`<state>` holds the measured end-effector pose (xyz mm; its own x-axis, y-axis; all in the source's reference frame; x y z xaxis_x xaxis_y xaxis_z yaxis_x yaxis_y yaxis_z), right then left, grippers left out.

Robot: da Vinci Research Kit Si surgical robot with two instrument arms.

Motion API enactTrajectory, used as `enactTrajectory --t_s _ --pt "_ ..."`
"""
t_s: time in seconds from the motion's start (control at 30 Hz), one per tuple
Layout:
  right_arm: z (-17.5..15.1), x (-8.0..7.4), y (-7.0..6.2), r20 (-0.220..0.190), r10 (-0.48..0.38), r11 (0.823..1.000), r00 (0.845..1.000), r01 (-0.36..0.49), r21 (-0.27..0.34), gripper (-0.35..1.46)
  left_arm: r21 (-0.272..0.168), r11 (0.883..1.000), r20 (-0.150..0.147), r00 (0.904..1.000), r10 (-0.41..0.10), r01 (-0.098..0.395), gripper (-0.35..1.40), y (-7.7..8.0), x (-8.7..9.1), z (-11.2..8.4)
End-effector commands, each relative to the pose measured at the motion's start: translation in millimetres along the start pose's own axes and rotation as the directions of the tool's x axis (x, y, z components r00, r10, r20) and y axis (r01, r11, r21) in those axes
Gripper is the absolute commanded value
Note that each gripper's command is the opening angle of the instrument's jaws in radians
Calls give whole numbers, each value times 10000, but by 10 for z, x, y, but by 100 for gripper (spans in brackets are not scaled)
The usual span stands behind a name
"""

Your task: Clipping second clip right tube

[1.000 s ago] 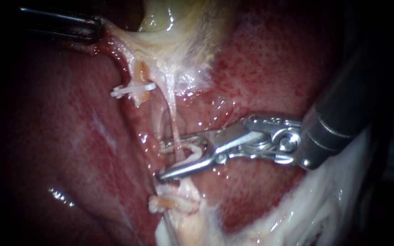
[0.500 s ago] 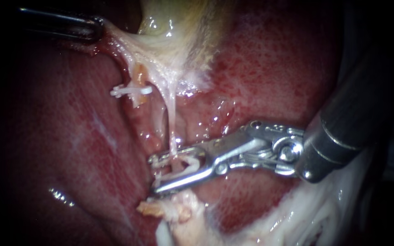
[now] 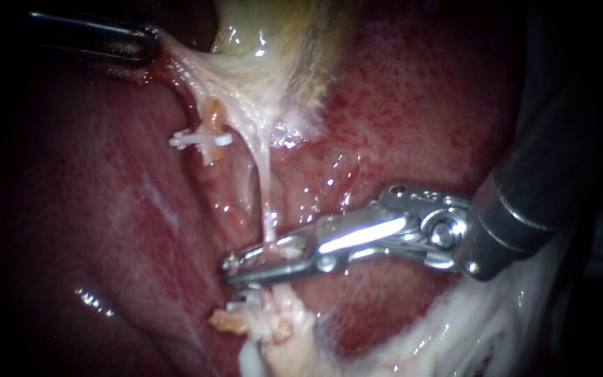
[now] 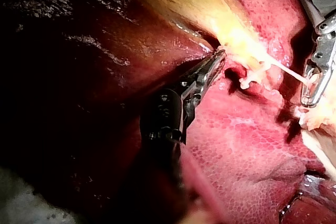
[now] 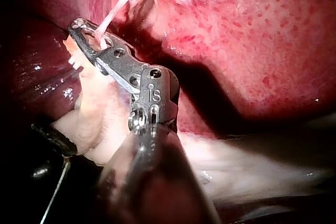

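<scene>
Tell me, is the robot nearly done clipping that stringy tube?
Nearly. Done: one white clip is on, higher up. In hand: the right instrument is squeezed shut around the thin tube, pressing a new clip on. Left: letting go and backing away, so we can see it holds.

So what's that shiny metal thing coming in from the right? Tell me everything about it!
That is the right instrument: a dark round shaft ending in a shiny silver hinged joint and two long, slotted metal jaws. It lies nearly level over the wet red liver. Its jaws are close together, squeezing a white clip around the thin pale tube.
</scene>
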<state>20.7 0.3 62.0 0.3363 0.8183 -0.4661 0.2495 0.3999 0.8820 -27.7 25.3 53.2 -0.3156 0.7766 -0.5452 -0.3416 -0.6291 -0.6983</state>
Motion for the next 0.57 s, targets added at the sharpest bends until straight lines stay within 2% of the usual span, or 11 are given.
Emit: enactTrajectory --t_s 0.03,0.57 --pt "0 -2 0 15 44 10000 10000 -44 21 -35 2 10000 0 10000 -3 3 -35 0 0 0" --pt "-1 -2 1 94 85 9999 9999 -86 143 -35 0 10000 1 10000 -4 4 -35 0 0 0"
